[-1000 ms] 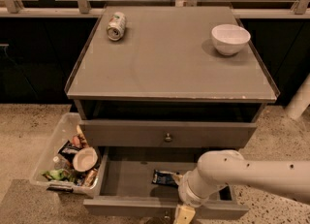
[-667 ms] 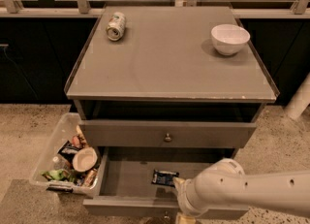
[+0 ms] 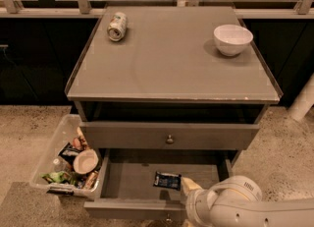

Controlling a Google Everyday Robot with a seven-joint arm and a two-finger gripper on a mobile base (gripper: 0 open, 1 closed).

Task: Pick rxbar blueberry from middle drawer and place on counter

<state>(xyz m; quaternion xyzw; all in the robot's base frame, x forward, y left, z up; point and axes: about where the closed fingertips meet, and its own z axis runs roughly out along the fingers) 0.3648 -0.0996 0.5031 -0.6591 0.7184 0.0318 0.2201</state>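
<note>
The rxbar blueberry [image 3: 167,180], a small dark blue bar, lies flat on the grey floor of the open middle drawer [image 3: 132,179], right of centre. My gripper [image 3: 190,187] is at the bottom of the view, just right of the bar, at the end of the white arm [image 3: 235,209] that comes in from the lower right. One pale fingertip [image 3: 189,185] shows close to the bar's right end. The grey counter [image 3: 171,54] above holds no bar.
A green-white can [image 3: 117,26] lies on its side at the counter's back left. A white bowl [image 3: 232,39] stands at its back right. A clear bin of snacks [image 3: 66,159] sits on the floor left of the drawer. The upper drawer front [image 3: 169,136] is closed.
The arm has drawn back toward the lower right, so the bar shows fully. The bar has not moved.
</note>
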